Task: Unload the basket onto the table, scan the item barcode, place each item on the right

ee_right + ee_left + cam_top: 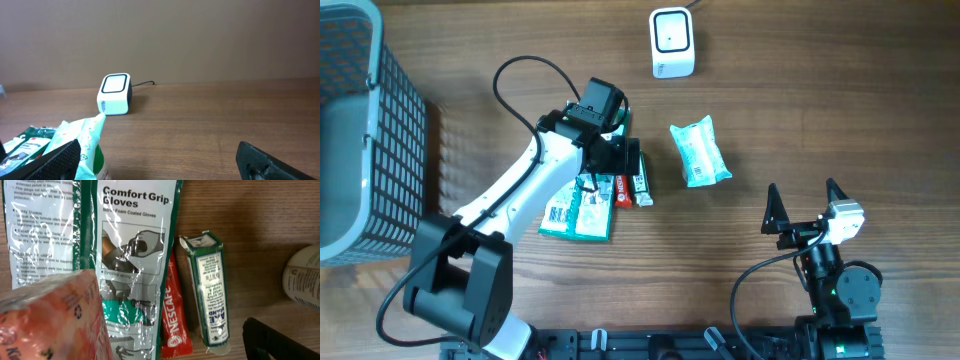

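Wood-grain desk (820, 100) carries a grey mesh basket (380, 150) at far left, then the left pincer (625, 160) over a heap of goods, jaws spread: one finger (280, 340) shows far out, the other is hidden behind an orange-red pack (50, 320) close to the lens. Beneath lie a packet (132, 255) reading "Comfort Grip Gloves, Nitrile Foam Coated Gloves", a red "NESCAFÉ" sachet (174, 315) and a green box (209, 290). Rightward come a pale green soft pack (700, 152), the white scanner (672, 42) at the far edge, and the right pincer (803, 192), gaping and empty.
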`<move>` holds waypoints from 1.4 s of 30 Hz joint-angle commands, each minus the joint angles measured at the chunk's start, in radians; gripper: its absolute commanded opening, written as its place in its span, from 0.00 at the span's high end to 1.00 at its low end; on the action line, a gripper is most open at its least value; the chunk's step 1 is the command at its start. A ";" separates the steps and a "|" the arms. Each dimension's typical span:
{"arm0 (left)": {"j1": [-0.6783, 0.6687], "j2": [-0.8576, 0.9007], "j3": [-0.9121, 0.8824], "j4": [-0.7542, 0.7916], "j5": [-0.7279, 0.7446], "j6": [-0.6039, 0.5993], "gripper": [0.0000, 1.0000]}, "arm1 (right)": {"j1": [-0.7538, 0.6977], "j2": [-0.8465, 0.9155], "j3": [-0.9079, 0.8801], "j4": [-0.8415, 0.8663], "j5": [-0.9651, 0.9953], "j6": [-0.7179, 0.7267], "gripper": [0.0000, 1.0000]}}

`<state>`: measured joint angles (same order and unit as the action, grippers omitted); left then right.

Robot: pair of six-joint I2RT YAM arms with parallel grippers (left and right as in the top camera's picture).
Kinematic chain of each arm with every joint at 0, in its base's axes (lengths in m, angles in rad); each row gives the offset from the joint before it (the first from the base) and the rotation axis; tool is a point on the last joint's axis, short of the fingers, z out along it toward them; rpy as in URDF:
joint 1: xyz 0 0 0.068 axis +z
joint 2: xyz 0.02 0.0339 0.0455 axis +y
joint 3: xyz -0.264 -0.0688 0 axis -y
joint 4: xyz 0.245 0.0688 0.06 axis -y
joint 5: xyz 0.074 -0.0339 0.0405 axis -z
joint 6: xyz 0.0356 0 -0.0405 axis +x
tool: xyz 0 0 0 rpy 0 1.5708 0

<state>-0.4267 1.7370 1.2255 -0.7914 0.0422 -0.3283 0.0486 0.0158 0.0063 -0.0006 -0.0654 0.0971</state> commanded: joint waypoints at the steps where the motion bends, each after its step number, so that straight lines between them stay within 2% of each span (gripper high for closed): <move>1: 0.047 -0.103 0.098 -0.037 0.155 -0.002 0.00 | -0.007 0.007 -0.001 0.002 0.016 0.008 0.00; 2: 0.074 -0.142 0.132 -0.045 0.245 -0.003 0.00 | -0.007 0.007 -0.001 0.002 0.016 0.008 0.00; 3: 0.110 -0.185 0.143 -0.055 0.314 -0.064 0.00 | -0.007 0.007 -0.001 0.002 0.016 0.008 0.00; 5: 0.149 -0.214 0.143 -0.077 0.366 -0.104 0.00 | -0.007 0.007 -0.001 0.002 0.016 0.008 0.00; 6: 0.168 -0.222 0.143 -0.091 0.405 -0.103 0.00 | -0.007 0.007 -0.001 0.004 0.048 -0.041 0.00; 8: 0.225 -0.226 0.143 -0.128 0.532 -0.098 0.00 | -0.008 0.008 -0.001 0.016 0.159 -0.291 0.00; 9: 0.249 -0.226 0.143 -0.140 0.586 -0.090 0.00 | -0.008 0.008 -0.001 0.016 0.155 -0.354 0.00; 11: 0.298 -0.226 0.142 -0.156 0.734 -0.035 0.00 | -0.008 0.008 -0.001 0.016 0.154 -0.440 0.00; 13: 0.343 -0.226 0.142 -0.156 0.864 0.019 0.00 | -0.008 0.008 -0.001 0.016 0.154 -0.460 0.00; 14: 0.359 -0.226 0.142 -0.156 0.903 0.038 0.00 | -0.008 0.008 -0.001 0.016 0.154 -0.465 0.00; 16: 0.381 -0.226 0.142 -0.156 0.942 0.038 0.00 | -0.008 0.008 -0.001 0.031 0.145 -0.563 0.00; 20: 0.391 -0.226 0.142 -0.156 1.050 0.095 0.00 | -0.007 0.008 -0.001 0.148 -0.292 -0.592 0.00; 22: 0.391 -0.226 0.142 -0.155 1.080 0.113 0.00 | -0.007 0.008 -0.001 0.194 -0.572 -0.518 0.00; 23: 0.391 -0.226 0.142 -0.151 1.079 0.113 0.00 | -0.007 0.008 -0.001 0.241 -0.660 -0.373 0.00; 24: 0.391 -0.226 0.142 -0.147 1.080 0.113 0.00 | -0.007 0.008 0.004 0.260 -0.645 -0.133 0.00; 26: 0.391 -0.226 0.142 -0.143 1.080 0.113 0.00 | -0.007 0.012 0.032 0.212 -0.632 0.058 0.00; 31: 0.391 -0.226 0.142 -0.126 1.079 0.112 0.00 | -0.007 0.160 0.237 0.148 -0.680 0.233 0.00; 34: 0.391 -0.226 0.142 -0.118 1.079 0.112 0.00 | -0.007 0.404 0.447 0.044 -0.809 0.281 0.00; 36: 0.391 -0.226 0.142 -0.118 1.073 0.112 0.00 | -0.007 0.613 0.585 -0.005 -0.974 0.274 0.00; 38: 0.390 -0.224 0.142 -0.119 1.046 0.097 0.00 | -0.007 0.763 0.640 0.066 -1.099 0.271 0.00; 40: 0.389 -0.219 0.142 -0.124 0.935 -0.035 0.04 | -0.003 0.931 0.652 0.326 -1.244 0.542 0.00; 41: 0.389 -0.219 0.140 -0.126 0.880 -0.105 0.03 | 0.006 1.010 0.652 0.461 -1.288 0.672 0.00; 42: 0.389 -0.219 0.137 -0.126 0.824 -0.182 0.00 | 0.027 1.079 0.652 0.571 -1.326 0.736 0.16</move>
<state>-0.0399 1.5093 1.3628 -0.9150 1.0241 -0.3138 0.0463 0.9478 0.6460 0.3969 -1.1641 0.5167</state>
